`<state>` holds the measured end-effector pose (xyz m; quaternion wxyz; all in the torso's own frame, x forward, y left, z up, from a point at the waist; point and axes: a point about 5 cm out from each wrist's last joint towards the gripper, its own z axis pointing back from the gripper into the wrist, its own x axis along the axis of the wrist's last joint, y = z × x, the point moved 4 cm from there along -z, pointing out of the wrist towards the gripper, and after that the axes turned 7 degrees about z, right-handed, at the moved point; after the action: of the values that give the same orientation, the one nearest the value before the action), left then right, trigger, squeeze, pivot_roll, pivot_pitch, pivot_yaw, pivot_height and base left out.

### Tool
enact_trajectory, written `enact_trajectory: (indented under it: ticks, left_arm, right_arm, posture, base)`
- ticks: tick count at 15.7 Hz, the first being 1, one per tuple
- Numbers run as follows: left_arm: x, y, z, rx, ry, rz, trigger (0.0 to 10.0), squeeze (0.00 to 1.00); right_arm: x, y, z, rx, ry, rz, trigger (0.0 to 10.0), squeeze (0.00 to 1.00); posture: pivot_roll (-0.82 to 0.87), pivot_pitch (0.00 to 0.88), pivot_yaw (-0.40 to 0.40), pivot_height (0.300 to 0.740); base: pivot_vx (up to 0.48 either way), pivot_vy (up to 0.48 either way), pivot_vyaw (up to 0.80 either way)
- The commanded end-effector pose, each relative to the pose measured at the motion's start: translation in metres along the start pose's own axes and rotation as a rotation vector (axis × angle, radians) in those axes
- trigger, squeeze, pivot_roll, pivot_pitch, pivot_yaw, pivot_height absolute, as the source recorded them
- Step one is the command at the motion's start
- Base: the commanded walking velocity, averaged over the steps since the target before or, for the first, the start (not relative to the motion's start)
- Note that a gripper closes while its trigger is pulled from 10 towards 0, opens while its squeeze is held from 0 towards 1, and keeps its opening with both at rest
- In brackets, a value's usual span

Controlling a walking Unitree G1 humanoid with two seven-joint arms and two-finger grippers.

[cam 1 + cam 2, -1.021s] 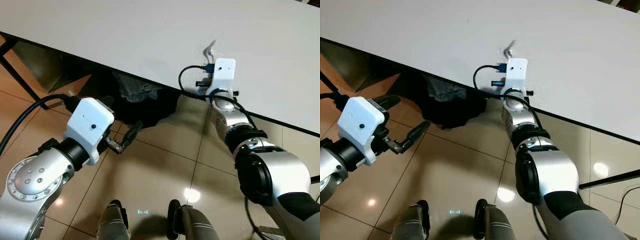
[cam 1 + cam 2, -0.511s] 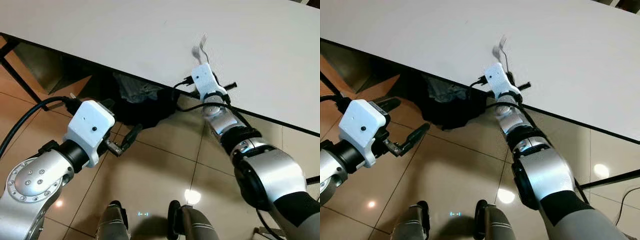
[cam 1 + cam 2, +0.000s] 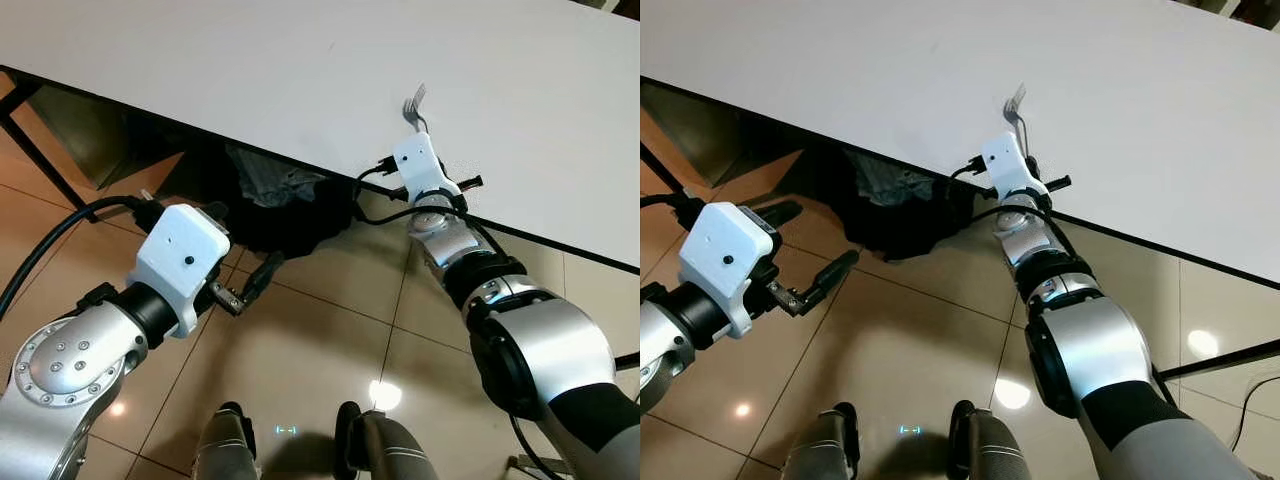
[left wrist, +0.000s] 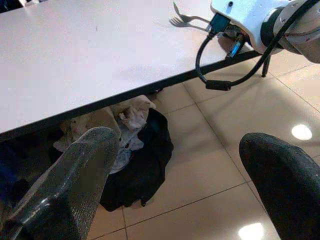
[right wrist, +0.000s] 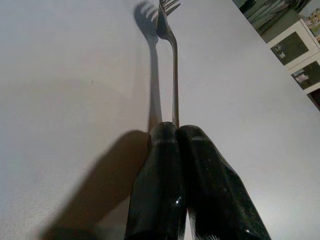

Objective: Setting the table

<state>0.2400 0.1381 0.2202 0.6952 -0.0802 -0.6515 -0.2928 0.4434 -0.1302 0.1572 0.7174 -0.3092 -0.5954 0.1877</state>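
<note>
The fork (image 5: 172, 75) looks light, stiff and smooth, so it may slip; the thin handle is the right place to hold. The right gripper (image 5: 176, 131) has its 2 fingers clamped on the handle end, above the white table (image 3: 250, 70) near its edge. The left gripper (image 4: 175, 165) hangs apart, idle over the floor.

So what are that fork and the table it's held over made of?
The fork, pinched in the right gripper, looks like polished metal, probably steel: thin, silver-grey, with bright glints along its handle. The table top looks like a smooth matte white laminate or painted board with a dark edge; its core can't be told.
</note>
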Motion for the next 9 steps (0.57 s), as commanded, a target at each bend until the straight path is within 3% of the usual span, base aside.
enact_trajectory:
  ticks: [1,3,4,5,9]
  left_arm:
    - [-0.0029,-0.0082,0.0009,-0.041,0.015,0.004,10.0,0.0]
    - [-0.0036,-0.0099,0.0008,-0.052,0.017,0.007,10.0,0.0]
    - [-0.0039,-0.0122,0.0006,-0.062,0.018,0.01,10.0,0.0]
    - [-0.0039,-0.0141,0.0005,-0.07,0.017,0.013,10.0,0.0]
    - [-0.0047,-0.0145,0.002,-0.072,0.023,0.012,10.0,0.0]
  right_arm:
    - [-0.0169,0.0035,0.0008,0.027,0.068,0.0,10.0,0.0]
    - [-0.0183,0.0033,0.0009,0.022,0.083,-0.031,10.0,0.0]
    - [-0.0194,0.0032,0.0009,0.024,0.092,-0.059,10.0,0.33]
    - [-0.0199,0.0029,0.0007,0.023,0.099,-0.093,10.0,0.96]
    - [-0.0118,0.0037,0.0002,0.037,0.077,-0.151,10.0,1.0]
  posture:
    - [0.21,0.267,-0.109,0.74]
    - [0.2,0.266,-0.107,0.74]
    - [0.2,0.264,-0.11,0.74]
    - [0.2,0.264,-0.111,0.74]
    - [0.2,0.262,-0.117,0.74]
  base:
    - [0.0,0.0,0.0]
    - [0.0,0.0,0.0]
    - [0.0,0.0,0.0]
    - [0.0,0.0,0.0]
    - [0.0,0.0,0.0]
